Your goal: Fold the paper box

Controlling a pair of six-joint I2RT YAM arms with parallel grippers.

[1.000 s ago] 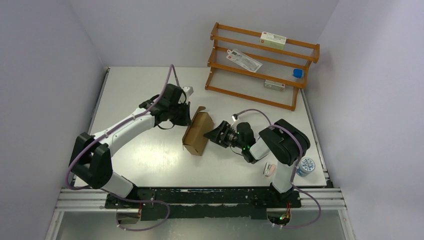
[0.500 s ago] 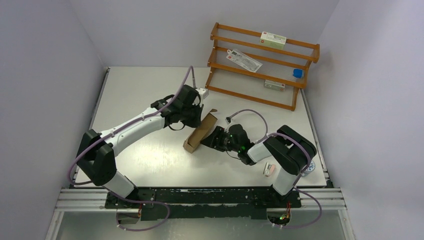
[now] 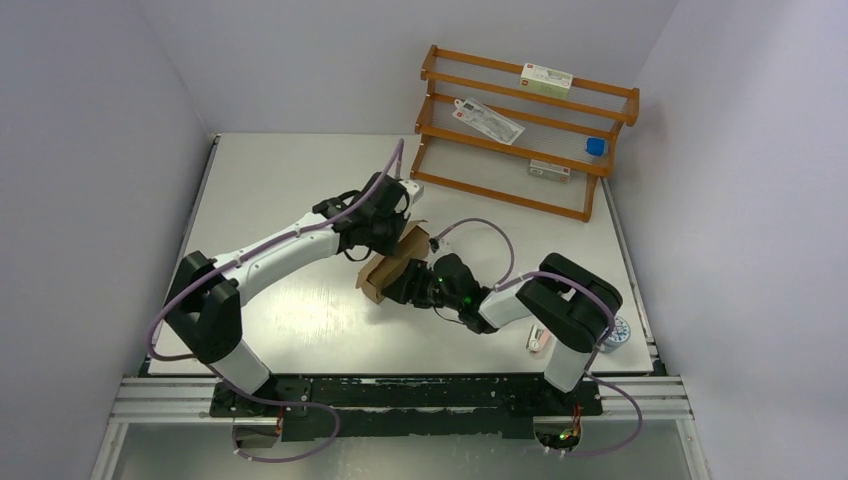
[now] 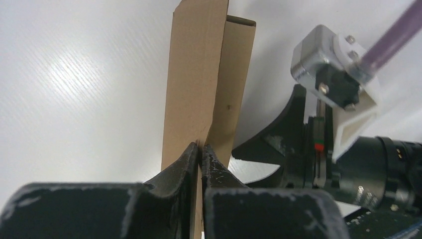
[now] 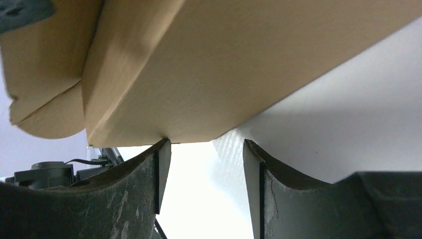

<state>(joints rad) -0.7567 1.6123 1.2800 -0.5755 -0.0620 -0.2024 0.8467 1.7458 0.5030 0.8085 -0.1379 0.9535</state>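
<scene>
**Position.** The paper box sits about mid-table, partly erected, between my two grippers and well away from the table's edges. In the left wrist view it shows as two brown panels meeting at a crease, seen nearly edge-on.

**Left gripper**. The jaws are pinched tight on a single thickness of cardboard, right where the two panels meet. The hold looks firm, and nothing else is in it.

**Right gripper**. The jaws stand apart with only bare table showing between them. One fingertip touches the lower edge of a panel and the other is clear of it. This gripper holds nothing.

**Handling assessment.** I judge the box to be light, thin and springy. It is plain cardboard that should bend readily along its scored lines but crumple or tear if squeezed across an open panel. The surface looks matt, so slip in the pads should be modest (a thin sheet can nonetheless pivot in a narrow pinch). Being so light, it will likely skate on the smooth table at any sideways push unless one arm anchors it.

**Recommendation.** Take hold at an edge or close to a crease, where the sheet is stiffest, as my left arm does. Press flaps with the flat of a finger near the fold line, not at the free tip.
</scene>
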